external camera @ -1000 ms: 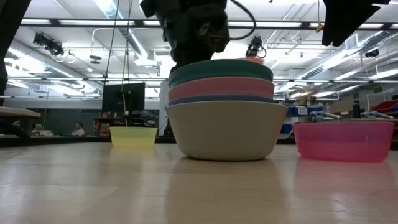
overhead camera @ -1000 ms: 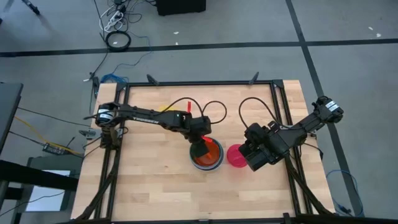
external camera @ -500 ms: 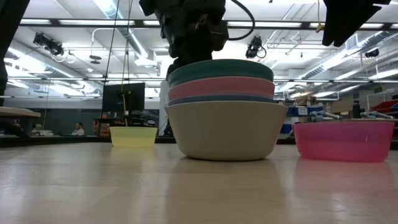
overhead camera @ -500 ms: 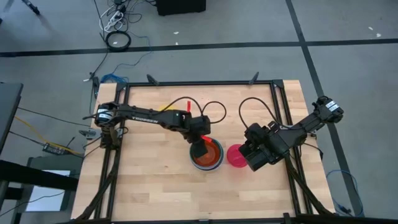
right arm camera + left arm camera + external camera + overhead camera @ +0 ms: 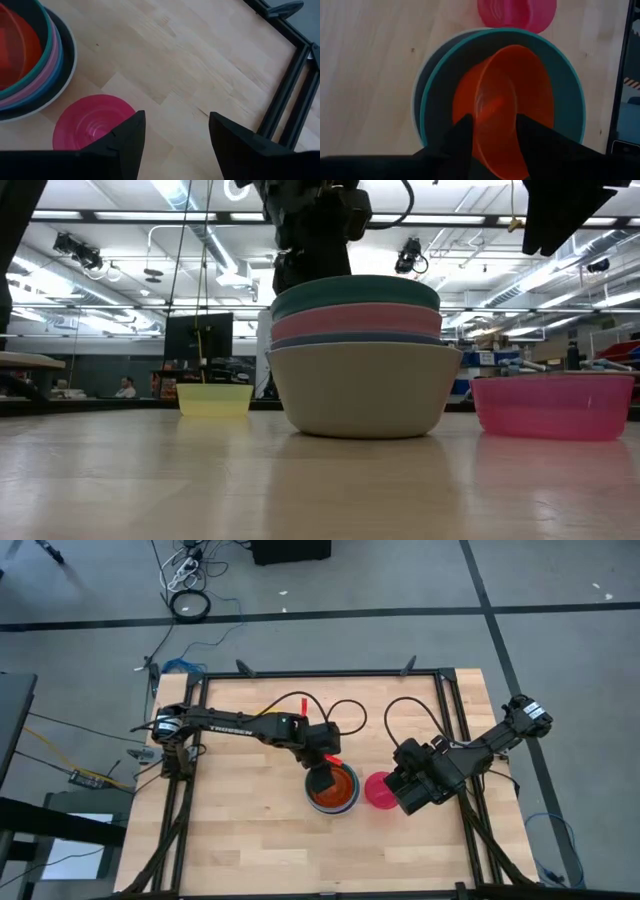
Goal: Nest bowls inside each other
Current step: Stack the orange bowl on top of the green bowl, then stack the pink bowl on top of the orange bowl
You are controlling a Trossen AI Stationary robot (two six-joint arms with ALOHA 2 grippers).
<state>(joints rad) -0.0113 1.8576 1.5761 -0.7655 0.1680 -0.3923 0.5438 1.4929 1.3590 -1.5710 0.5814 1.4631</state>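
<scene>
Table point(image 5: 250, 840): orange bowl point(image 5: 505, 100) inside teal bowl point(image 5: 565, 85).

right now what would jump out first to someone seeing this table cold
The stack of nested round plastic bowls near the table's middle, with the bright orange plastic bowl sitting tilted in the teal bowl on top. The left gripper hangs open just above it. Right beside the stack, the magenta plastic bowl stands alone under the open right gripper.

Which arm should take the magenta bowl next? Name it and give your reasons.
Right. The right gripper hovers open directly beside the magenta bowl, while the left gripper is over the orange bowl in the stack.
</scene>
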